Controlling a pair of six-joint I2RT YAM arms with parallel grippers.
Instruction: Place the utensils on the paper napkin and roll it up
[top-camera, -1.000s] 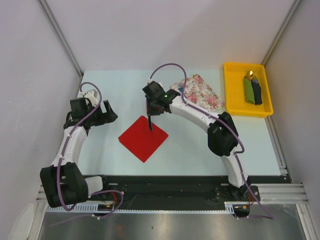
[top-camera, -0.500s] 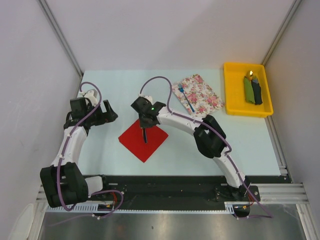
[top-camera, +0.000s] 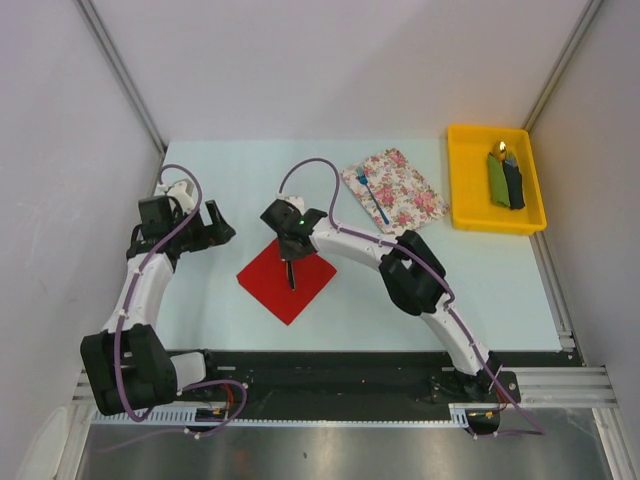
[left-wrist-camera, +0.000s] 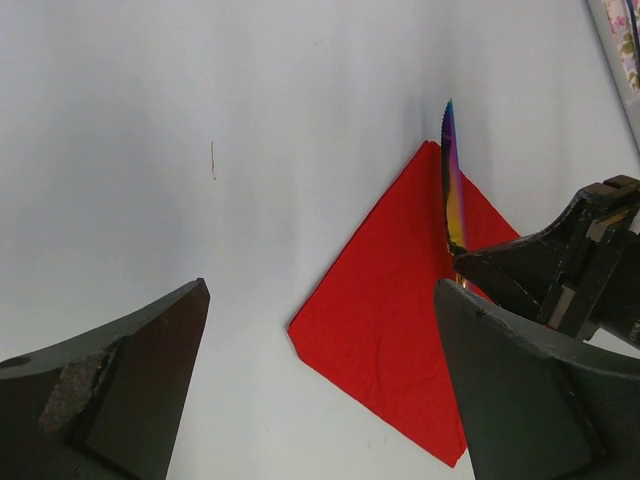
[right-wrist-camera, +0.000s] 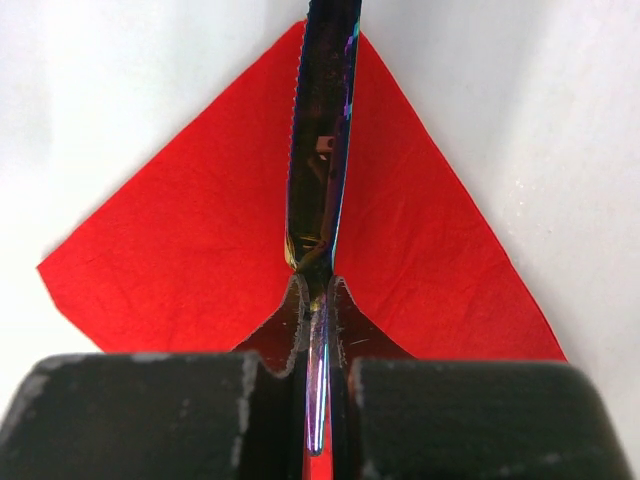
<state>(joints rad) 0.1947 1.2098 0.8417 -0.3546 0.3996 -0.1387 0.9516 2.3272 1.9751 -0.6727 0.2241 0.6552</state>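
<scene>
While inside yellow tray (top-camera: 468, 195), green roll (top-camera: 497, 177), dark roll (top-camera: 515, 186).

Knife (right-wrist-camera: 320, 150) tip cropped; handle showing between and below right end effector's fingertips.

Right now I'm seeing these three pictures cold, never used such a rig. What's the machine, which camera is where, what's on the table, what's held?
It is two robot arms bolted side by side at the near edge of a pale table. The wide picture looks down from above and behind them. The other two come from a camera on each wrist, so the dark blocks at the bottom are that arm's own fingers. On the table lie a red paper napkin, a floral cloth with a blue utensil on it, and a yellow tray holding green and dark rolls. The right hand is shut on an iridescent knife, held over the napkin along its diagonal. Whether it touches the paper I cannot tell. The left hand is open, holds nothing, and sits off to the napkin's left.
</scene>
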